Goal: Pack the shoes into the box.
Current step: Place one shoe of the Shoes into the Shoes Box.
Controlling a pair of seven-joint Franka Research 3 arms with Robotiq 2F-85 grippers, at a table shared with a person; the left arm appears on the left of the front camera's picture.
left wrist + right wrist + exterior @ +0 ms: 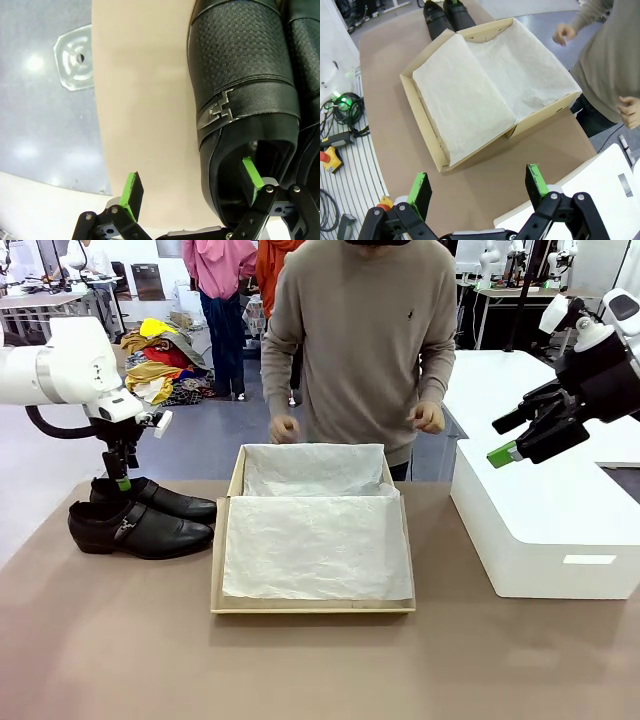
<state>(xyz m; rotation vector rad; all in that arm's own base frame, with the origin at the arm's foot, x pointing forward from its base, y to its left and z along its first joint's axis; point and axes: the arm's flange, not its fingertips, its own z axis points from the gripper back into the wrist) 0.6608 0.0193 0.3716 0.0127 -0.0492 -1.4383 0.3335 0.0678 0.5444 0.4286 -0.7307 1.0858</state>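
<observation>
Left wrist view catches what front view hides: left gripper (pixel 190 180) wide open, one pad (pixel 251 175) at mouth of one of shoes (pixel 240 100), other over bare table (pixel 145 100), gripping nothing. Front view: left arm points straight down; shoes sit left of box (pixel 217 570). Right gripper (pixel 504 438) wide open, empty, raised above white bin (pixel 540 530). Person's hands (pixel 284 428) at box's far edge.

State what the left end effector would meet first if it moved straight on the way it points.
Probably the glossy black leather buckled shoe: the left end effector's open jaws straddle its heel-opening wall.
</observation>
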